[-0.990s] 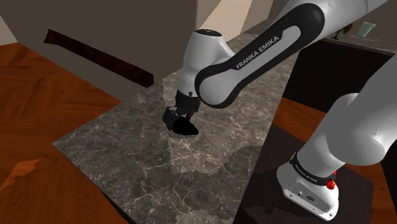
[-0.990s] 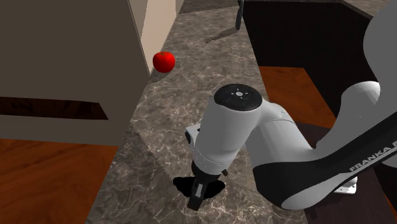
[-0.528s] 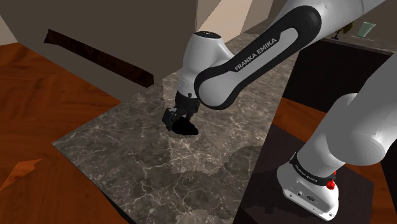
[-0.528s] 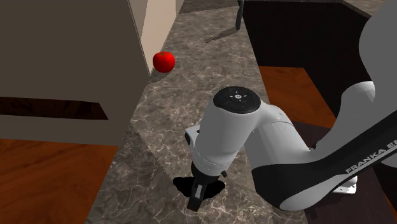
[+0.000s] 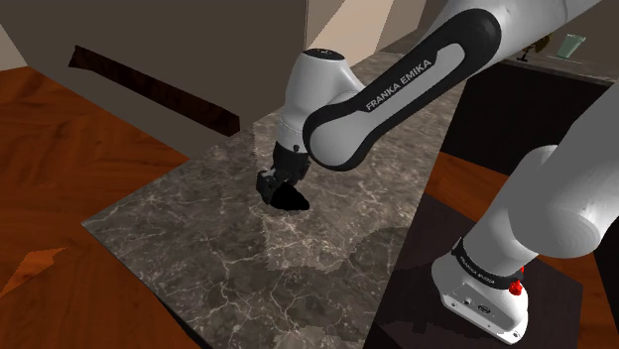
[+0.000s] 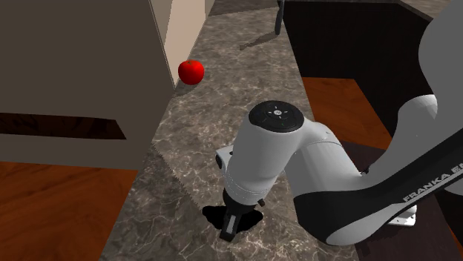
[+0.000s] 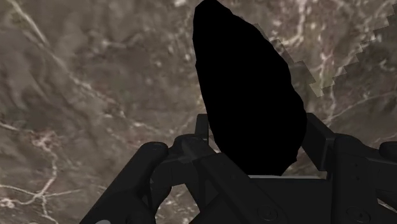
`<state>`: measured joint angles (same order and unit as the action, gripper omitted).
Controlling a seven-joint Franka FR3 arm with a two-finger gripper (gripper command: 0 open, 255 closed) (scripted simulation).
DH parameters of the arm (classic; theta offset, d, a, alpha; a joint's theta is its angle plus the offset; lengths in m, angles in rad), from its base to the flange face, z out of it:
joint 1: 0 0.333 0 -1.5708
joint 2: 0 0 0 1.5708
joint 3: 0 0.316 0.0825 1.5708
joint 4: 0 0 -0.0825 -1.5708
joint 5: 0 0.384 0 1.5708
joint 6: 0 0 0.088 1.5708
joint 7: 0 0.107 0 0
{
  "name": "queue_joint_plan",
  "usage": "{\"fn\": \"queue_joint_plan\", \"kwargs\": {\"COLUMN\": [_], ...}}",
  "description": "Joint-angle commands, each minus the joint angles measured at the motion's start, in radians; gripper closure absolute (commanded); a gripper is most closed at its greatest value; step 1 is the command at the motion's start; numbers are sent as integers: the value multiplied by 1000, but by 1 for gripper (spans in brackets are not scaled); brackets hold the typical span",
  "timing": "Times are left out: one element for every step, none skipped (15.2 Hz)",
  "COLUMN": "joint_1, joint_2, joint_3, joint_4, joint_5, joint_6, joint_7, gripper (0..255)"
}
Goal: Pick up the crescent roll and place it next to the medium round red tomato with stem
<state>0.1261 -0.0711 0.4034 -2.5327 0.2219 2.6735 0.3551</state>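
The crescent roll [image 7: 245,89] is drawn as a flat black, pointed oval lying on the dark marble counter [image 5: 228,248]. My black gripper [image 7: 254,137] points down over it, and its fingers press against the roll's two sides. In the shoulder view the roll [image 5: 292,199] sits under the gripper [image 5: 278,188] near the counter's middle. In the second exterior view the roll [image 6: 214,216] pokes out beneath the white wrist, with the gripper [image 6: 231,222] on it. The round red tomato [image 6: 191,71] rests farther along the counter, close to the tall cabinet's corner.
A tall brown cabinet [image 6: 81,67] borders the counter on the second exterior view's left. Wooden floor [image 5: 69,149] lies beyond the counter's edges. My dark stand [image 5: 436,258] is at the shoulder view's lower right. A slim dark upright object [image 6: 279,16] stands at the counter's far end.
The fingers have drawn in from wide apart onto the black roll's sides. The arm and the roll have stayed in place.
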Motion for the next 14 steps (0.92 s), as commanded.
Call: {"fn": "queue_joint_plan", "kwargs": {"joint_1": [0, 0, 0, 1, 1, 2, 2, 2, 3, 3, 3, 3, 3, 4], "joint_2": [0, 0, -13, -25, -37, -48, -60, -71, -81, -92, -102, -112, -122, -131], "joint_3": [0, 0, -1, -2, -4, -5, -6, -8, -9, -11, -13, -14, -16, -18], "joint_4": [0, 0, 3, 7, 11, 16, 20, 25, 30, 35, 40, 46, 52, 58], "joint_5": [0, 0, 4, 8, 11, 14, 16, 19, 21, 22, 24, 25, 26, 27], "joint_6": [0, 0, -15, -31, -47, -62, -78, -93, -109, -124, -140, -155, -170, -186], "joint_7": [0, 0, -2, -4, -5, -6, -7, -8, -9, -9, -10, -10, -10, -10], "gripper": [255, 255, 255, 255, 255, 255, 255, 255, 255, 255, 255, 255, 255, 255]}}
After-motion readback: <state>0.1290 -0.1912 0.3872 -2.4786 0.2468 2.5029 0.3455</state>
